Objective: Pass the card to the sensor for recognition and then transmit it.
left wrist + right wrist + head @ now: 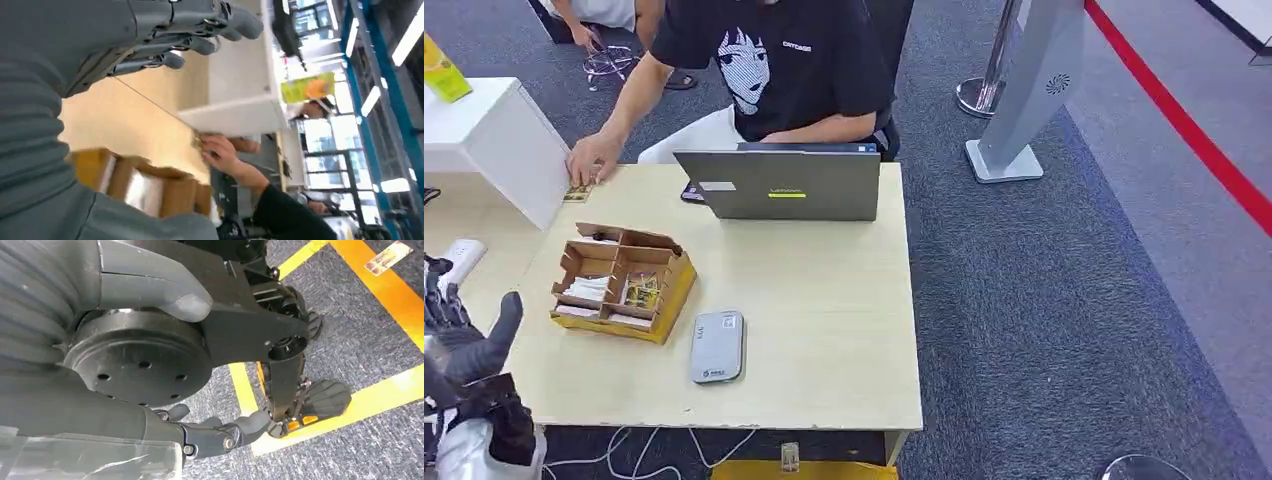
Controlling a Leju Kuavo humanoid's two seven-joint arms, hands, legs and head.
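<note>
The grey card sensor lies flat near the table's front edge. To its left stands a cardboard organiser with cards in its compartments; the left wrist view shows it as a blurred organiser. A person's hand presses a card on the table at the far left, by a white box. My left hand is raised off the table's front left corner, fingers spread and holding nothing; its fingers are extended. My right hand hangs at my side over the floor, empty.
A grey laptop stands at the table's far edge, with a person in a black shirt seated behind it. A white device lies on the low surface at left. A grey stand rises at the right.
</note>
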